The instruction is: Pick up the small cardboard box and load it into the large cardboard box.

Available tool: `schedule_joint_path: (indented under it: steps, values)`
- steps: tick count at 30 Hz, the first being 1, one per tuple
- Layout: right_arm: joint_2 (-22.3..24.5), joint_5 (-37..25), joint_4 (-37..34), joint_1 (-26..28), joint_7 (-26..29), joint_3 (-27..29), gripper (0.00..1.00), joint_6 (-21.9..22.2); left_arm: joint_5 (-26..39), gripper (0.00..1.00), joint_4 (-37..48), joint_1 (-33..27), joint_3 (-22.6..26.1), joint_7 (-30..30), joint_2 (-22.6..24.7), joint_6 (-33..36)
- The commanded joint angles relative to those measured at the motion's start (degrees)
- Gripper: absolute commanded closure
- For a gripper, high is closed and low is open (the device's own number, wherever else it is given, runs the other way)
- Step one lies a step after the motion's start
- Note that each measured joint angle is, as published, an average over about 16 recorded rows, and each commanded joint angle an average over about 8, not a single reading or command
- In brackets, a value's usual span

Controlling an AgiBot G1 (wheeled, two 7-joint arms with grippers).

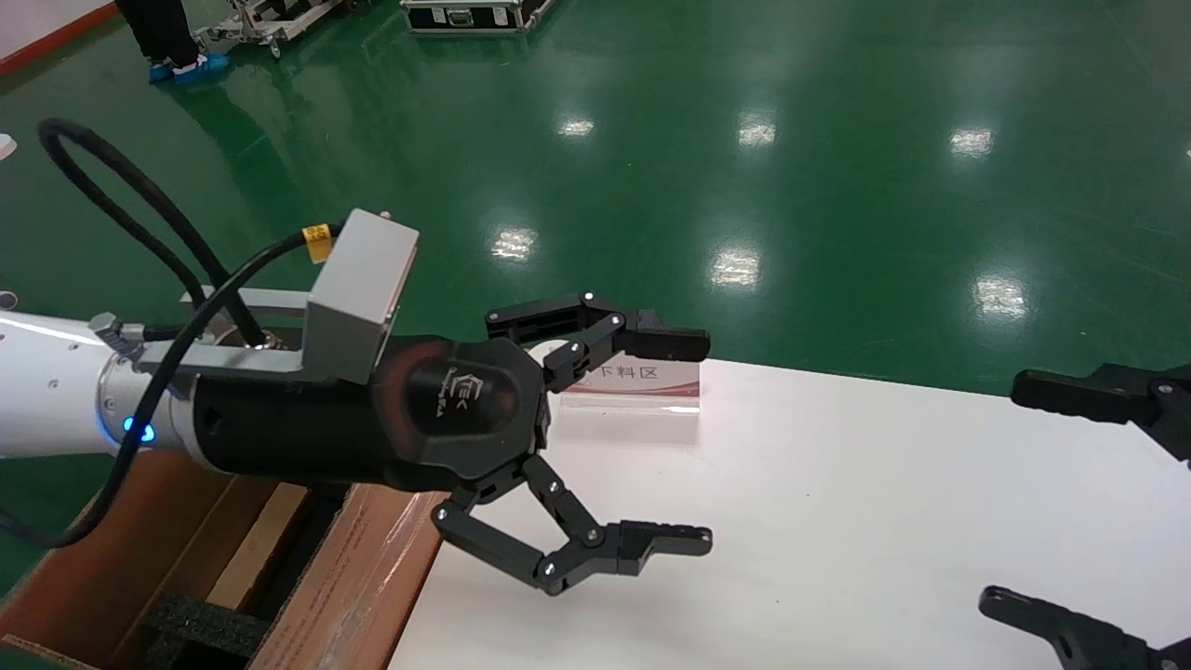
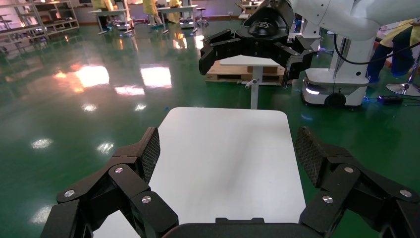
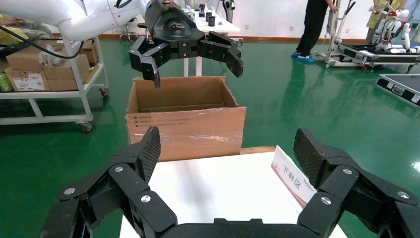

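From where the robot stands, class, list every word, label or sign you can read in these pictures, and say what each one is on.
"下料区": on the clear sign stand at the far edge of the white table, also seen in the right wrist view.
A logo on the left tool: too small to read.
Print on the large cardboard box front: too small to read.
Labels on the boxes on the cart: blurred.
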Motion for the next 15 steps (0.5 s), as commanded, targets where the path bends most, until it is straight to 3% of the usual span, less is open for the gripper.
schedule_joint_path:
  steps: [1, 15]
  values:
    - [0.0, 0.0, 0.0, 0.0, 0.0, 0.0, 0.0, 0.0, -0.05, 0.0, 0.0, 0.06, -0.08, 0.05, 0.0, 0.03]
    - [-0.01, -0.01, 0.01, 0.0, 0.01, 0.0, 0.0, -0.01, -0.38, 0.0, 0.03, 0.46, -0.62, 0.4, 0.01, 0.27]
